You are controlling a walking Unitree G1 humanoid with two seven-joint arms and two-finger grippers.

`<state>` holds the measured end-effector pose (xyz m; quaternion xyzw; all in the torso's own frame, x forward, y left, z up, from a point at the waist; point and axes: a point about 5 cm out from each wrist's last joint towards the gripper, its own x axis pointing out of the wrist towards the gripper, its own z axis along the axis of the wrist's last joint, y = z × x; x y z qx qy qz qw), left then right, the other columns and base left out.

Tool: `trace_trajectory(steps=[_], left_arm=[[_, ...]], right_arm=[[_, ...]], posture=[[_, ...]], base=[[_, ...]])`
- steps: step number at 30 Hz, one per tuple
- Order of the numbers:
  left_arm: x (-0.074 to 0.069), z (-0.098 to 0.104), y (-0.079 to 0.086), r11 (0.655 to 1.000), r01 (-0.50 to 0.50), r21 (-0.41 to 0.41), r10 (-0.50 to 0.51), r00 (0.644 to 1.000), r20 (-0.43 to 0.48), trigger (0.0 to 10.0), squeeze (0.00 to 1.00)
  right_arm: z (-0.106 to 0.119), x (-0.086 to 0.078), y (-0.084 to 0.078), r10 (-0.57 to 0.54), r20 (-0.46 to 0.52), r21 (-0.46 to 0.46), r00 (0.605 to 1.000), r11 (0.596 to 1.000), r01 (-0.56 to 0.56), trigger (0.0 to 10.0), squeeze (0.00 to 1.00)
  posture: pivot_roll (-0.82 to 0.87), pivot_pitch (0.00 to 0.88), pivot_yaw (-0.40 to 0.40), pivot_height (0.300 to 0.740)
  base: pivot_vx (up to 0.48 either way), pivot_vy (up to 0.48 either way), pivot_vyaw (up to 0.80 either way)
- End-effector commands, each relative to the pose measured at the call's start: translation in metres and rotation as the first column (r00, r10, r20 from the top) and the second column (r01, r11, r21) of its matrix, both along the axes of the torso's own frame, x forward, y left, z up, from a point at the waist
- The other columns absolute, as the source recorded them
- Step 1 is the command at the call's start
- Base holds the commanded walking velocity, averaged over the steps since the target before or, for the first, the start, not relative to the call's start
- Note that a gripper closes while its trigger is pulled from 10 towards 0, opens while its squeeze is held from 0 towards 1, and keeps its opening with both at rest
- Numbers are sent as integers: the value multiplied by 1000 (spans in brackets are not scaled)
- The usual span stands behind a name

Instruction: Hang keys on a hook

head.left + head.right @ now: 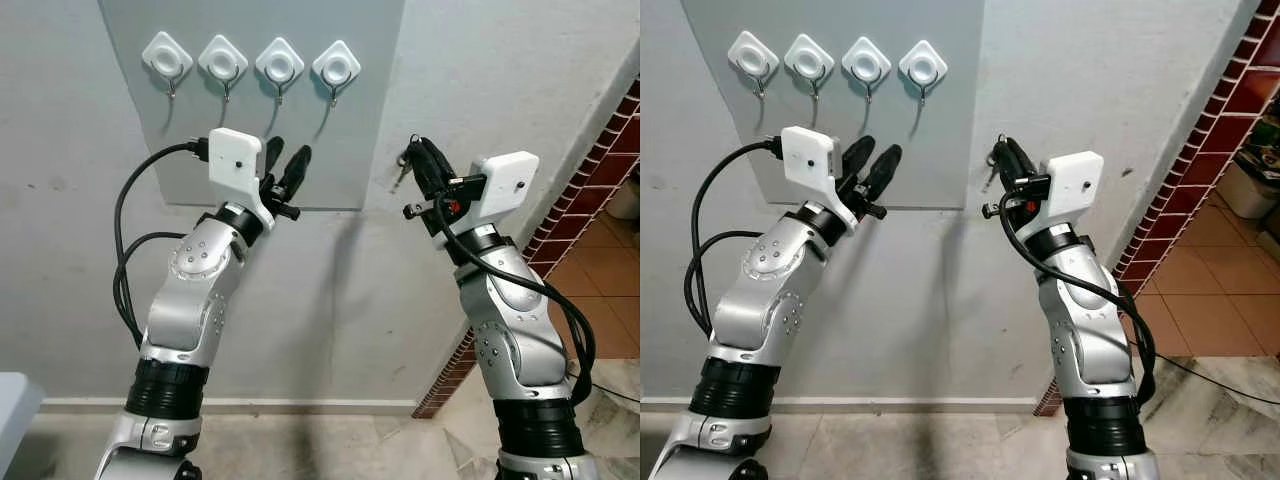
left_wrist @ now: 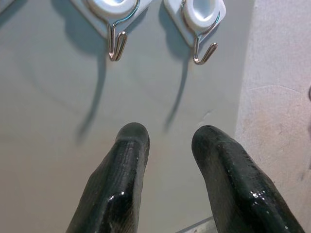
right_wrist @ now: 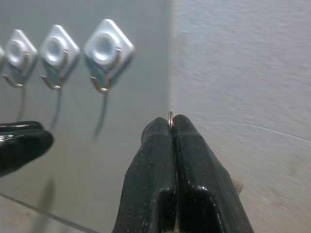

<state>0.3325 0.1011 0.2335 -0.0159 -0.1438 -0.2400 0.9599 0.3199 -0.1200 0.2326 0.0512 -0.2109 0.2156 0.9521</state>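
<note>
progress: keys picked up, not yet hung | my right hand (image 1: 418, 160) is clamped on the key ring (image 3: 170, 118), keys (image 1: 402, 170) dangling just right of the grey panel (image 1: 370, 110) | four hooks on the panel, nearest (image 1: 335, 68) bare | my left hand (image 1: 287, 165) has its fingers apart, holding nothing, low on the panel | left: lift ring to a hook, release

Silver arms, black cables, white wrist camera boxes, glossy black jaws.
</note>
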Motion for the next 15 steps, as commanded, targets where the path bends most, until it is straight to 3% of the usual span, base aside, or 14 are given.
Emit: trace_trajectory(steps=[1,15], left_arm=[[-4,4,1,1000,11,10,-11,1000,17,10000,0],[-8,4,17,999,-36,23,35,999,21,10000,0]], right_arm=[[7,2,7,48,12,3,999,999,-48,10000,0],[29,7,27,163,67,46,984,985,-166,10000,0]], posture=[[84,35,-14,740],[106,29,-33,740]], base=[[0,0,0],[0,0,0]])
